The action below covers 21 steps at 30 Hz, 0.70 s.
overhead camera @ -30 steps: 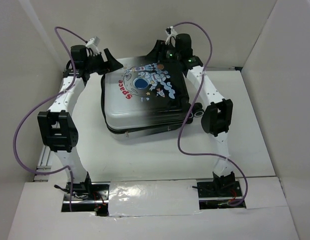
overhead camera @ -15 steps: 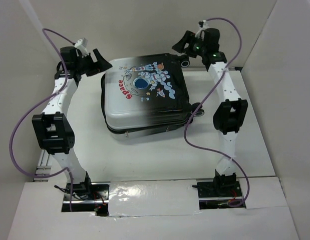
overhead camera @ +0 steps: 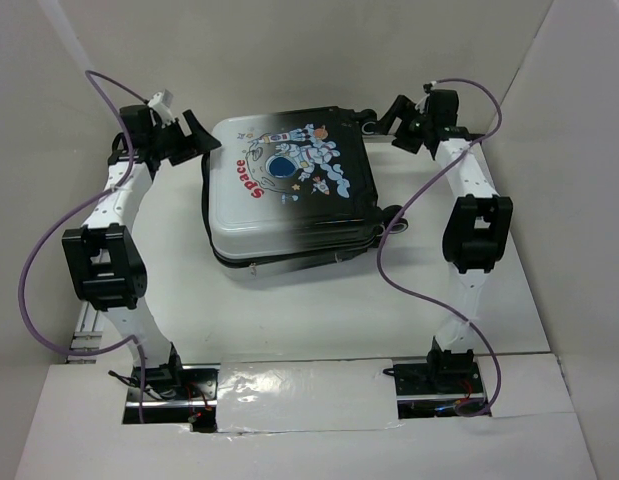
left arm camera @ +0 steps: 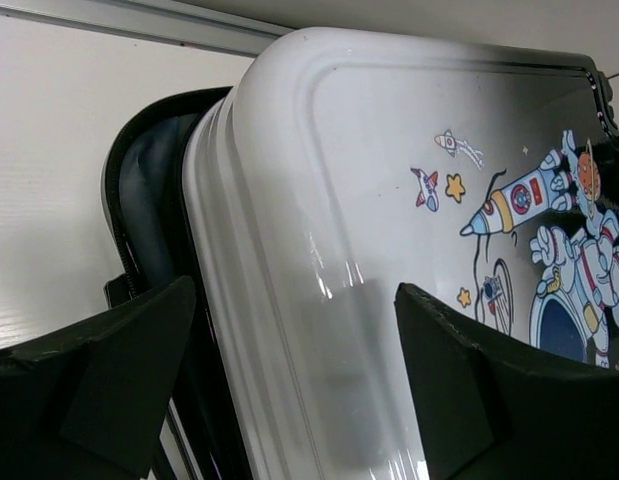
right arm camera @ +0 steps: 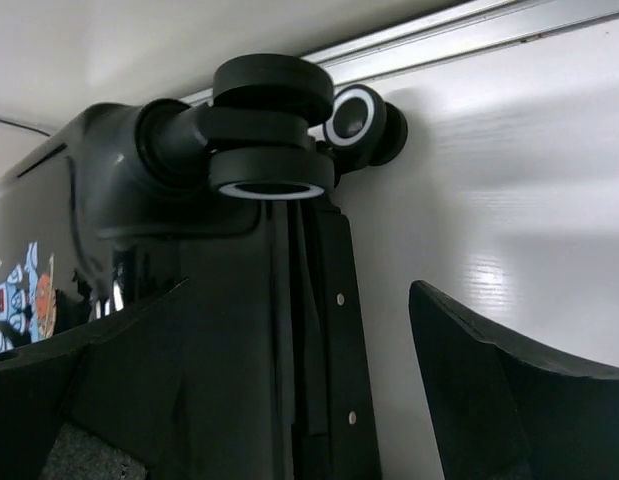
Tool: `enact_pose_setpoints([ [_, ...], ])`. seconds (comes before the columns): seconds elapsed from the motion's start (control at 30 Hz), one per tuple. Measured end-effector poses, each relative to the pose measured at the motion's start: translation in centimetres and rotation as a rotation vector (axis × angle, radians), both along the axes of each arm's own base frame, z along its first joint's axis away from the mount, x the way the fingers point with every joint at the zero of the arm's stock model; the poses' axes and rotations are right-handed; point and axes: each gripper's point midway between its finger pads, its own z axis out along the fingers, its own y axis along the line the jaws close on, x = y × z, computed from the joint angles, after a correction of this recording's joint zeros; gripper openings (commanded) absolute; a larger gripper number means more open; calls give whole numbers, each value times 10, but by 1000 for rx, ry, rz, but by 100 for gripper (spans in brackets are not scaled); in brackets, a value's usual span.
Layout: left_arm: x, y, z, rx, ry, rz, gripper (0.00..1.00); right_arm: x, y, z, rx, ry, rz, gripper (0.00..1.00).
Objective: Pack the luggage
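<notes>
The luggage sits between your empty, wide-open grippers: white corner ahead of the left gripper, wheeled corner ahead of the right gripper.

Luggage shell faded white to black, w/ blue, white & orange cartoon astronaut, rockets, yellow star & red "Space" lettering. Wheels were black w/ pale rings; lining dark grey. Bench white. Left gripper & right gripper black; arms white w/ black joints; cables purple.
</notes>
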Motion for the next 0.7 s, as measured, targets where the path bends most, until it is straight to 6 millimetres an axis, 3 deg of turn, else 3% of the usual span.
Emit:
enact_pose_setpoints([
  [0.33,-1,6,-18,17,39,35,94,23,8,-26,118,18,-33,93],
  [0.57,9,4,-28,-21,36,14,93,44,31,-43,266,-1,22,93],
  [0.7,11,-4,-26,-50,14,-32,93,53,56,-52,338,-3,78,92],
])
